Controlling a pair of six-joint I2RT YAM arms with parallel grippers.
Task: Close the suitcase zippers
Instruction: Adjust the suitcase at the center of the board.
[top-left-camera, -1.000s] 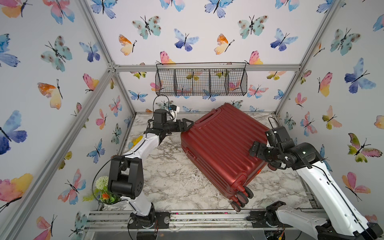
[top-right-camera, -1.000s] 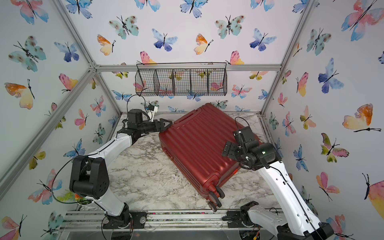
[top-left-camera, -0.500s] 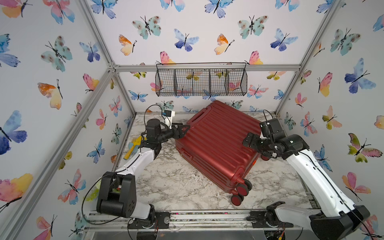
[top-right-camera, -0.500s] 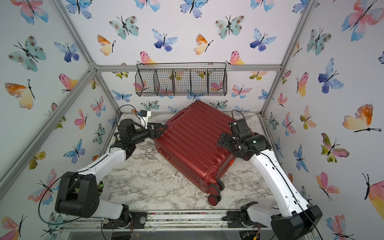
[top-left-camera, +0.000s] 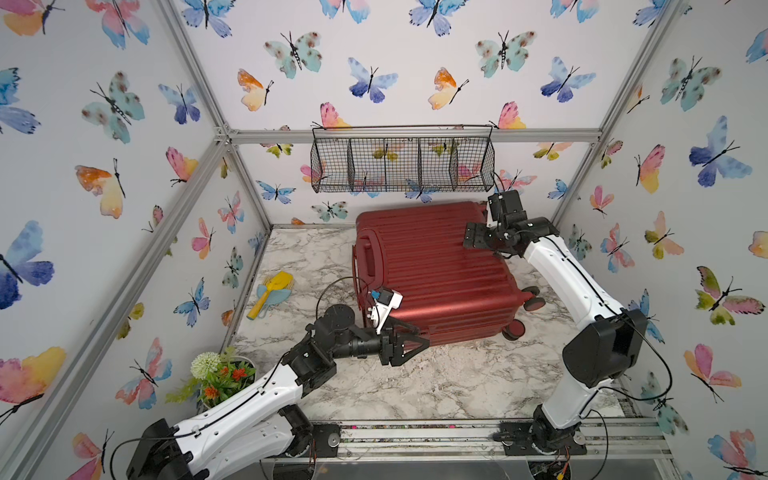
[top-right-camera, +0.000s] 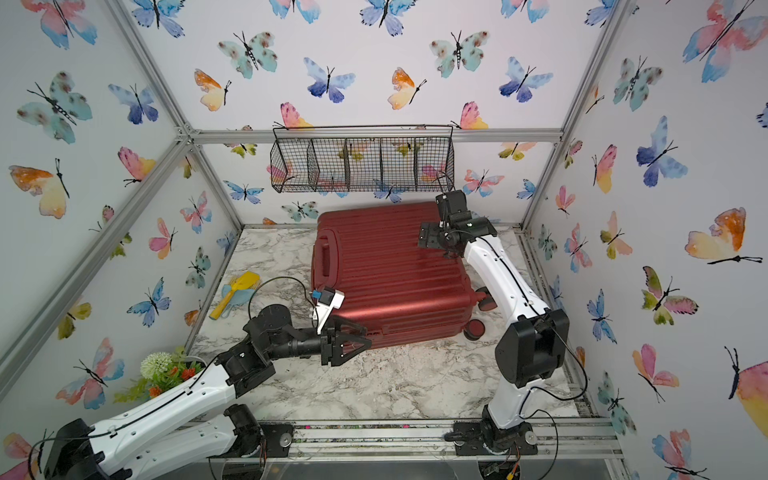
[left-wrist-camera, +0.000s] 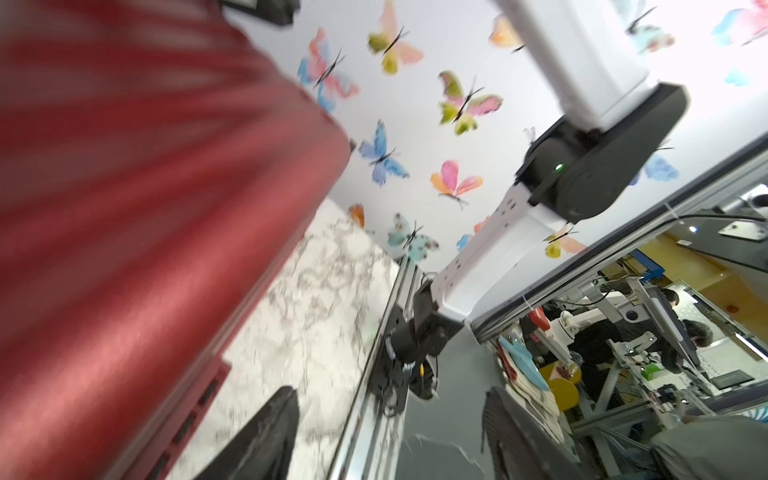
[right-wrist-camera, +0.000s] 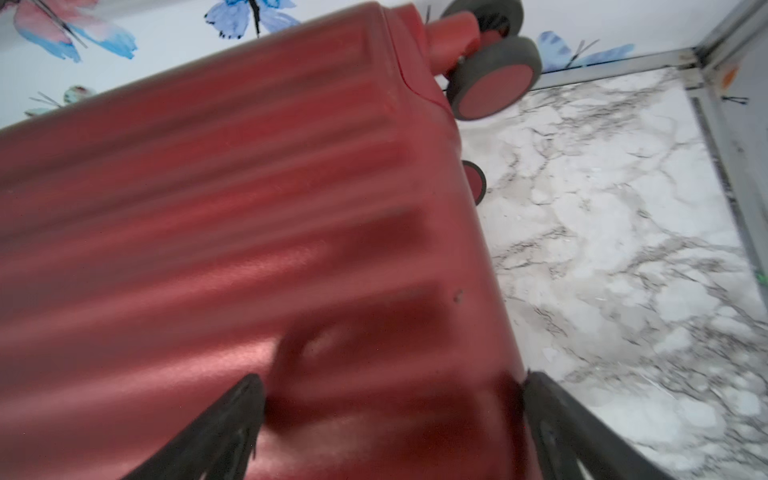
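Observation:
The dark red ribbed suitcase (top-left-camera: 436, 270) (top-right-camera: 390, 270) lies flat and shut on the marble table in both top views, handle end to the left, wheels (top-left-camera: 534, 301) to the right. Its zipper seam runs as a thin line along the near side (top-left-camera: 457, 330); I cannot make out the pulls. My left gripper (top-left-camera: 422, 337) (left-wrist-camera: 390, 390) hovers open at the near left corner, beside the shell (left-wrist-camera: 124, 208), with nothing between its fingers. My right gripper (top-left-camera: 482, 241) (right-wrist-camera: 392, 378) is open over the far right part of the lid, its fingers straddling the shell's edge (right-wrist-camera: 374, 291).
A black wire basket (top-left-camera: 403, 166) hangs on the back wall just above the suitcase. A yellow and blue toy scoop (top-left-camera: 270, 291) lies at the left wall. A small potted plant (top-left-camera: 220, 374) stands at the front left, beside the left arm.
The suitcase has swung from a diagonal to lie square near the back wall, wheels now to the right. My left gripper came from its far left corner to the near corner. My right gripper moved back.

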